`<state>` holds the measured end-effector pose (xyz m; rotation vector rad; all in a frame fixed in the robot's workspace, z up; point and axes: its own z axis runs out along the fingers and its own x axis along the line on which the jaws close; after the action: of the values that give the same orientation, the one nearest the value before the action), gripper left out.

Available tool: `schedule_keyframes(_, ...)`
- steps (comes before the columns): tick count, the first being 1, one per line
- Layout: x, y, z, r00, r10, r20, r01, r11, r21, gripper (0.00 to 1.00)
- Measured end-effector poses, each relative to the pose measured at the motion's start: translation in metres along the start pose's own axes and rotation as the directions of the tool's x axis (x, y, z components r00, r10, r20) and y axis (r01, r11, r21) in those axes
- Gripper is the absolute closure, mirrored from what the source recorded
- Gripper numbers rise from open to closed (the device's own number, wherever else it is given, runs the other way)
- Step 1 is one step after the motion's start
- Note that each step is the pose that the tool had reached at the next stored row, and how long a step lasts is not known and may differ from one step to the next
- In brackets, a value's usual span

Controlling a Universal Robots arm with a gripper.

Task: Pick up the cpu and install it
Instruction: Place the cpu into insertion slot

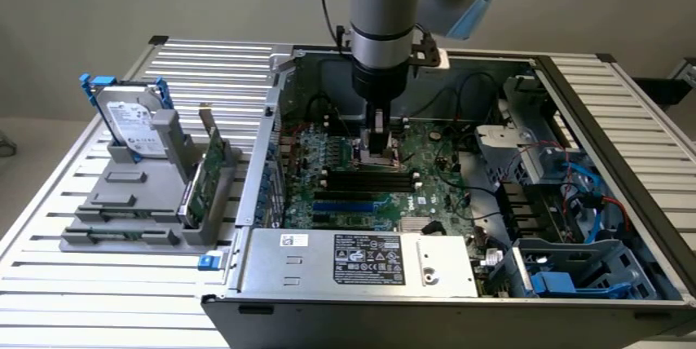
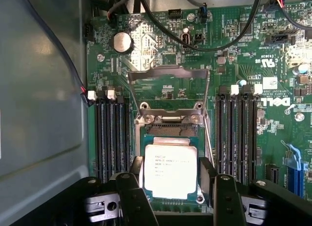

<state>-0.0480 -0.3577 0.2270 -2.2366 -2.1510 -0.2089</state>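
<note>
A slatted metal table point(image 1: 65, 284) holds, at the exterior view's left, a grey plastic rack point(image 1: 130, 202) standing a silver hard drive point(image 1: 133, 127) upright, presumably for easy grasping. Next to it is an open grey computer case point(image 1: 256, 178). Inside, the black gripper point(image 2: 173, 179) has its jaws wide, gripping the small silvery square cpu point(image 2: 169, 170), which is just over its metal-framed socket point(image 2: 168, 131), not yet seated.

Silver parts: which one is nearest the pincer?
The cpu, small square chip held in the pincer over the motherboard socket; the hard drive stands outside the case.
</note>
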Motion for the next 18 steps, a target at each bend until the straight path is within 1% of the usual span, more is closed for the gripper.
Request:
schedule_keyframes(7,-0.002,-0.0007,0.0064,1.0000,0.000,0.0002,0.000,1.0000,-0.0008,0.45)
schedule_keyframes(10,-0.002,-0.0007,0.0087,1.0000,0.000,0.0003,0.000,1.0000,-0.0036,0.45)
schedule_keyframes(15,-0.003,-0.0011,0.0131,1.0000,-0.001,0.0022,0.001,1.0000,-0.0079,0.45)
schedule_keyframes(17,-0.003,-0.0012,0.0144,1.0000,-0.001,0.0032,0.001,0.9999,-0.0107,0.45)
schedule_keyframes(18,-0.003,-0.0013,0.0151,1.0000,-0.002,0.0040,0.002,0.9999,-0.0132,0.45)
